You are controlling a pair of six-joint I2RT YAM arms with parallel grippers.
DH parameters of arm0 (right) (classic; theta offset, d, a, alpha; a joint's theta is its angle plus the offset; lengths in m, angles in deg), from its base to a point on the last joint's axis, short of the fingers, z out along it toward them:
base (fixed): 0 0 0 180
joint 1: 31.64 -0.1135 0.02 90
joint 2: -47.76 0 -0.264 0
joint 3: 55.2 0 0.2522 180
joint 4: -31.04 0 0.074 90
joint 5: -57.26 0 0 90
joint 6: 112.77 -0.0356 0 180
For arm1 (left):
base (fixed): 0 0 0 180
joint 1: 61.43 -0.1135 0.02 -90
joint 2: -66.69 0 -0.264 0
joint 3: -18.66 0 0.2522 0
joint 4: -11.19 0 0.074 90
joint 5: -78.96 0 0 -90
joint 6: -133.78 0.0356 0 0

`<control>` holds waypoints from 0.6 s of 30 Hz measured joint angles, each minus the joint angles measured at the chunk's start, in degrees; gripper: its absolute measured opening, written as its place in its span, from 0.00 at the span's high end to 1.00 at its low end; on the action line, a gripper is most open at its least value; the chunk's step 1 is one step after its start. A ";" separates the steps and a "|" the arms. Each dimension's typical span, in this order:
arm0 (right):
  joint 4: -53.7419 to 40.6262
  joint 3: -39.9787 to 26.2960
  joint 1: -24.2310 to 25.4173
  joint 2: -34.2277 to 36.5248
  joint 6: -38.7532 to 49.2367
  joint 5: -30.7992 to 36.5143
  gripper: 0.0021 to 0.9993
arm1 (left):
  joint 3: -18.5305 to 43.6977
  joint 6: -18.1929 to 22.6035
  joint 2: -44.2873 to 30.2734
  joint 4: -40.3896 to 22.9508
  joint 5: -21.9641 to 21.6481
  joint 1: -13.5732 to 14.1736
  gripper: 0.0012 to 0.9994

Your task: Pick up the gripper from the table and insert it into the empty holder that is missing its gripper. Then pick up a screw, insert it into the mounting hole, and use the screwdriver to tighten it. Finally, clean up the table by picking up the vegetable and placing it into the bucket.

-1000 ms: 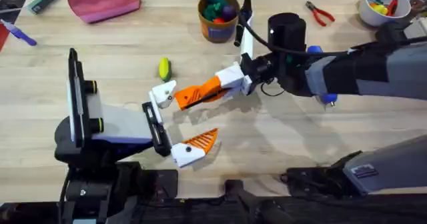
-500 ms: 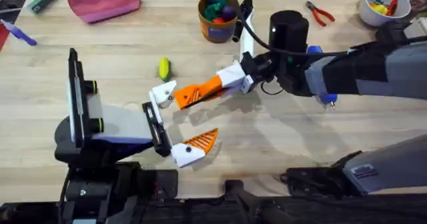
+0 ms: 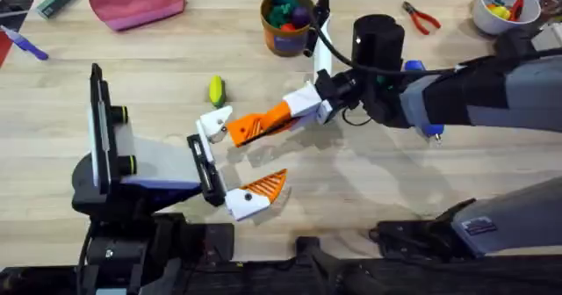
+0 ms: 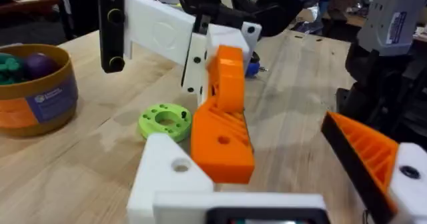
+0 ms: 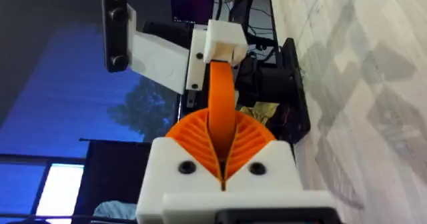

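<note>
My right gripper (image 3: pixel 305 103) is shut on the orange wedge-shaped gripper (image 3: pixel 260 123), holding it level above the table. The wedge's far end touches the empty white holder (image 3: pixel 213 122) of my left gripper (image 3: pixel 246 159), which is open. The left gripper's other white mount carries its own orange wedge (image 3: pixel 269 185). The left wrist view shows the held gripper (image 4: pixel 223 127) leaning against the holder (image 4: pixel 170 177). In the right wrist view, orange ribbed pads (image 5: pixel 250 137) clamp the gripper (image 5: pixel 222 97). The yellow-green vegetable (image 3: pixel 216 90) lies behind the holder. The bucket (image 3: pixel 287 21) stands at the back.
A pink pouch (image 3: pixel 137 1) and a blue pen-shaped tool (image 3: pixel 24 43) lie at the back left. Red pliers (image 3: pixel 422 17) and a white bowl (image 3: pixel 499 7) sit at the back right. A green disc (image 4: pixel 165 119) lies on the table beyond the held wedge.
</note>
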 joint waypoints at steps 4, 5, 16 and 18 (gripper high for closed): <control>0.02 0.00 0.02 0.00 -0.22 0.02 0.99 | 0.00 0.00 0.00 0.00 0.00 0.00 0.01; 0.02 0.00 0.00 0.00 -0.52 0.03 0.99 | 0.01 0.00 0.00 0.00 0.00 0.00 0.01; 2.04 0.00 -0.97 0.00 -2.66 0.90 0.99 | 0.00 0.02 0.00 0.00 -0.03 0.00 0.01; 3.32 0.00 -1.16 0.01 -3.59 0.89 0.99 | 0.01 0.02 0.00 0.00 -0.05 0.00 0.01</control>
